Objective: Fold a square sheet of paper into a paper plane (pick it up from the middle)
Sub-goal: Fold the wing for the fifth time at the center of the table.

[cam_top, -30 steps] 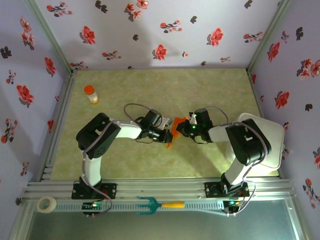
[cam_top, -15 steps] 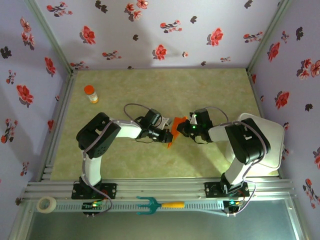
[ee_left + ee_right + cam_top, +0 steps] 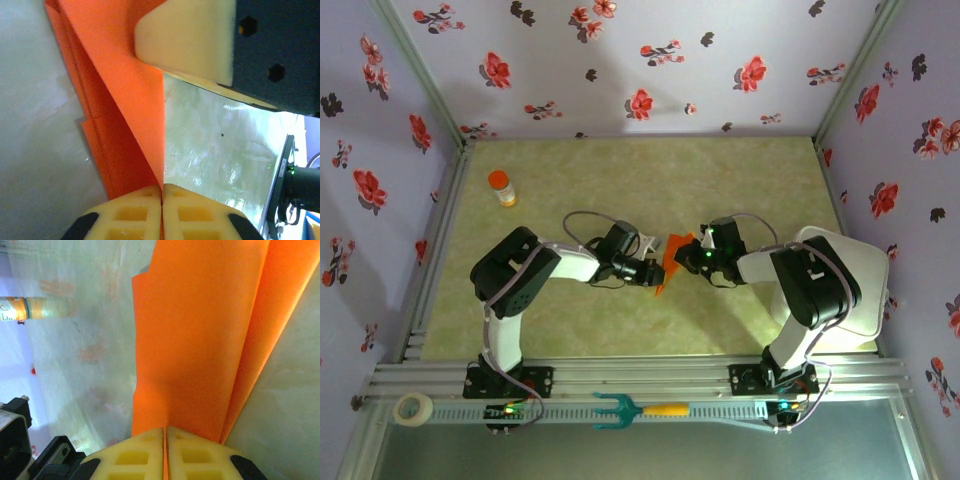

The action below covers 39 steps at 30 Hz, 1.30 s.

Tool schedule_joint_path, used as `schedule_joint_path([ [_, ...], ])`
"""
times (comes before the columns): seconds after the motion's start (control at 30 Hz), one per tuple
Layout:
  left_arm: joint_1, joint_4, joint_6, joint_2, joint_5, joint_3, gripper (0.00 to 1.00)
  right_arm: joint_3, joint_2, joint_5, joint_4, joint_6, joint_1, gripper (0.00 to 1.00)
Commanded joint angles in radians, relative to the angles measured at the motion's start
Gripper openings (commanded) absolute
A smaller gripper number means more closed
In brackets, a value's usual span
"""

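Lying on the near rail were a tape roll and a teal fork tool with an orange handle. Past the arm bases, over the middle of the counter, the folded orange-red square sheet of paper sat between the two arms, the left pincer clamped on one edge and the right pincer clamped on the opposite edge. Farther back on the left, an orange-capped bottle stood well apart from them.
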Motion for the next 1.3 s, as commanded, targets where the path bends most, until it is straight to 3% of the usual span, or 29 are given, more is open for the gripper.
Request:
schedule_joint_path([
  [0.0,-0.003,-0.017,-0.022,0.032,-0.002,-0.028,0.03,-0.004,-0.014,0.018,-0.003,-0.001,-0.007,0.11],
  [0.4,0.001,-0.053,-0.074,0.096,0.007,-0.016,0.00,-0.006,-0.142,0.041,-0.108,-0.041,-0.015,0.14],
  [0.8,0.003,-0.138,-0.079,0.127,0.008,0.023,0.00,0.000,-0.080,-0.035,-0.052,-0.020,0.019,0.11],
  [1.27,0.004,-0.169,-0.079,0.141,0.005,0.036,0.00,0.010,-0.033,0.030,-0.090,-0.041,0.020,0.11],
])
